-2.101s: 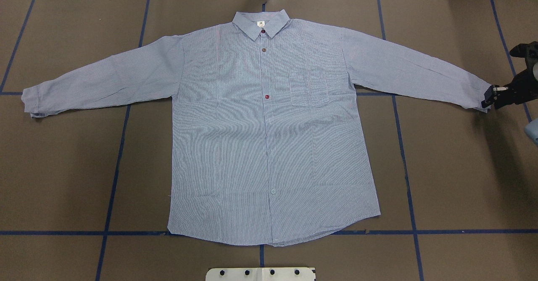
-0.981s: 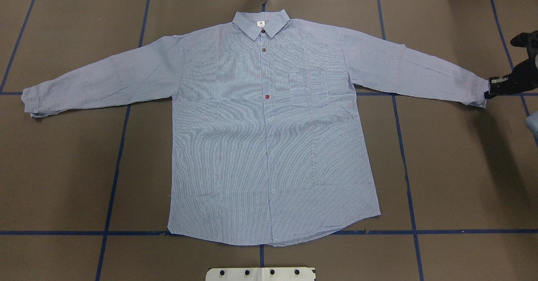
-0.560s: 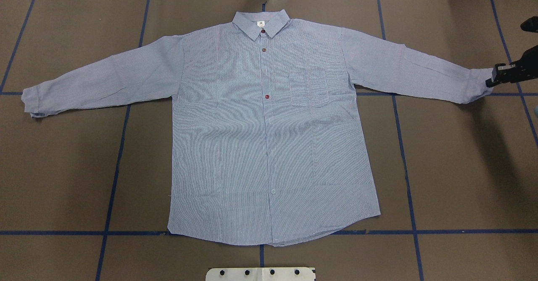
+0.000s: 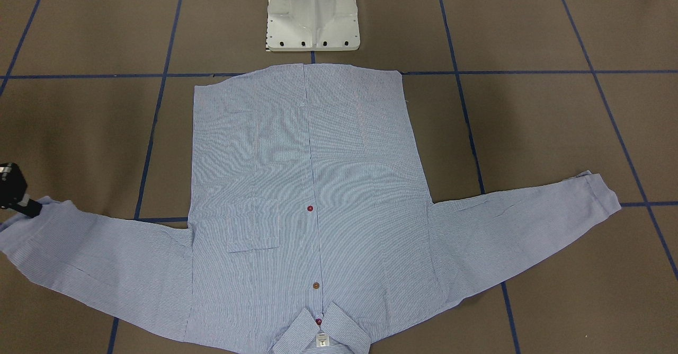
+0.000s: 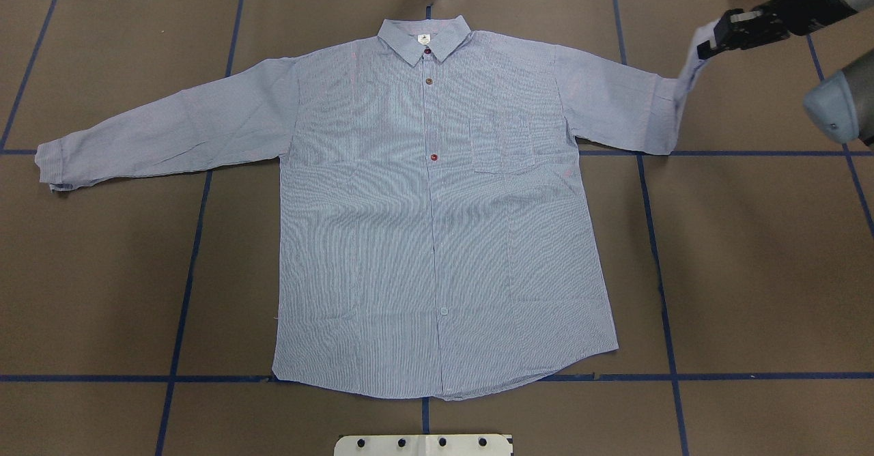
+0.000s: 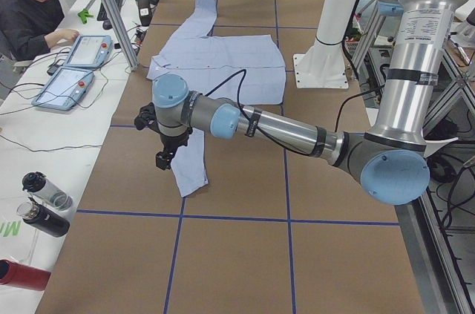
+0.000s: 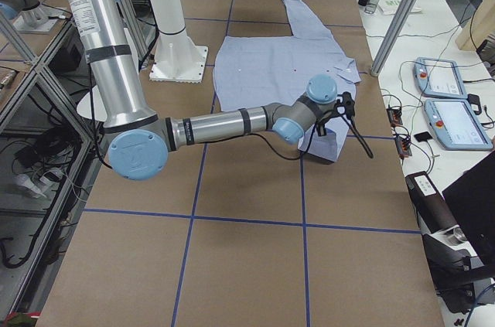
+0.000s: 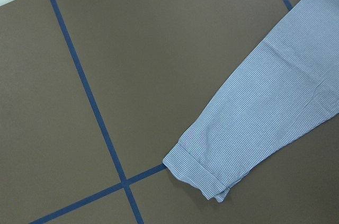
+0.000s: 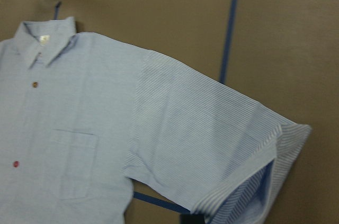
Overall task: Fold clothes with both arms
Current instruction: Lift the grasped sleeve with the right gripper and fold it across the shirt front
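Nearest the robot, at the bottom middle of the overhead frame, sits the white base plate (image 5: pixel 423 444) on the brown desk (image 5: pixel 751 272), which is crossed by blue tape lines (image 5: pixel 184 285). Just beyond it the light blue striped shirt (image 5: pixel 437 237) lies flat and buttoned, front up. Its hem is towards the base and its collar (image 5: pixel 425 36) is at the top middle. The sleeve at frame left (image 5: pixel 164 128) is spread flat, ending in its cuff (image 5: pixel 51 166). In the side view the left hand (image 6: pixel 165 157) hangs well above that cuff, but whether it is parted or closed cannot be told. At the upper right, the right hand (image 5: pixel 710 41) is pinched closed on the other cuff, holding that sleeve (image 5: pixel 614 108) up off the desk and bent inward.
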Controlling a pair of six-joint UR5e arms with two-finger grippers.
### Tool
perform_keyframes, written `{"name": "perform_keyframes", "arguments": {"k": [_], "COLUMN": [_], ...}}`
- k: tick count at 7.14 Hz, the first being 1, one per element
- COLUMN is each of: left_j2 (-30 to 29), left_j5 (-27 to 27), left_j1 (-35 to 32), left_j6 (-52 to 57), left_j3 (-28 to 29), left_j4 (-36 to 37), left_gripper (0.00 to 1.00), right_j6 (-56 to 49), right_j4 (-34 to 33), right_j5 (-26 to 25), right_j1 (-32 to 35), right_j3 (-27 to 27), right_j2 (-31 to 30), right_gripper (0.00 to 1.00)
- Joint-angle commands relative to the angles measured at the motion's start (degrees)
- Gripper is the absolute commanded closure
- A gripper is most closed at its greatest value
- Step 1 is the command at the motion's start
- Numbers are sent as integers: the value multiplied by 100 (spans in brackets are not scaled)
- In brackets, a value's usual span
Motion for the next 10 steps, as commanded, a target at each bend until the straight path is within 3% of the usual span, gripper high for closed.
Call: {"name": "perform_keyframes", "arguments": {"k": [1, 4, 6, 8, 10], "left_j2": [-15, -33, -33, -42, -94], "left_j5": [8, 25, 34, 34, 34], "left_j1": [0, 44, 44, 44, 44], "left_j6": [-64, -153, -248, -416, -504], "left_j3": [34, 331, 796, 1166, 1185], "left_j4": [1, -43, -620, -1132, -1133], "left_gripper": [0, 0, 0, 0, 0], "right_j6": [426, 875, 980, 981, 981], "right_j4": [-7, -6, 2, 2, 2], "right_j5": [-511, -1575, -2164, -2377, -2658], "right_j1": [-801, -1708, -2104, -2185, -2386], "right_j3": [-108, -871, -1739, -2041, -2496], "right_j2": [930, 2160, 3178, 3507, 3858], "right_gripper": [100, 100, 100, 100, 100]}}
